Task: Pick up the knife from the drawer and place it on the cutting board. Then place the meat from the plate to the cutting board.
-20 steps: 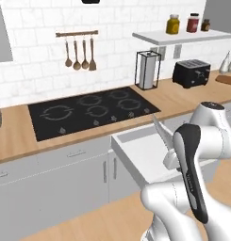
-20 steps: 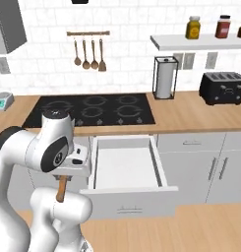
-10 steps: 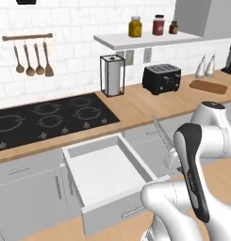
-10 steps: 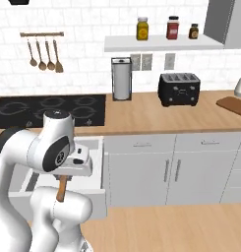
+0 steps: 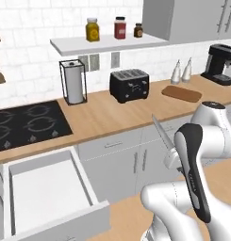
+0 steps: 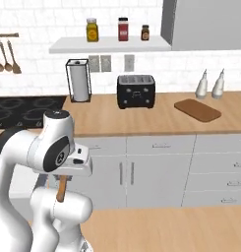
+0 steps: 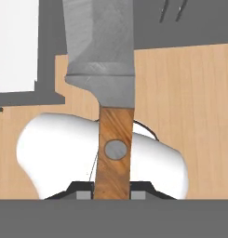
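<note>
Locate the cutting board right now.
The cutting board lies flat on the counter's right part, right of the toaster and just in front of two pale bottles; in the left base view it sits near the coffee machine.

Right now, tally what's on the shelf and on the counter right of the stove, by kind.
Jars: 3
Bottles: 2
Toaster: 1
Paper towel holder: 1
Cutting board: 1
Coffee machine: 1
Total: 9

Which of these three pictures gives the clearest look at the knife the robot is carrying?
The hand view: the knife runs up its middle, grey blade and wooden handle close up, handle clamped in the pincer. The left base view shows just its thin blade poking up beside the arm. The right base view shows just the handle hanging below the hand.
</note>
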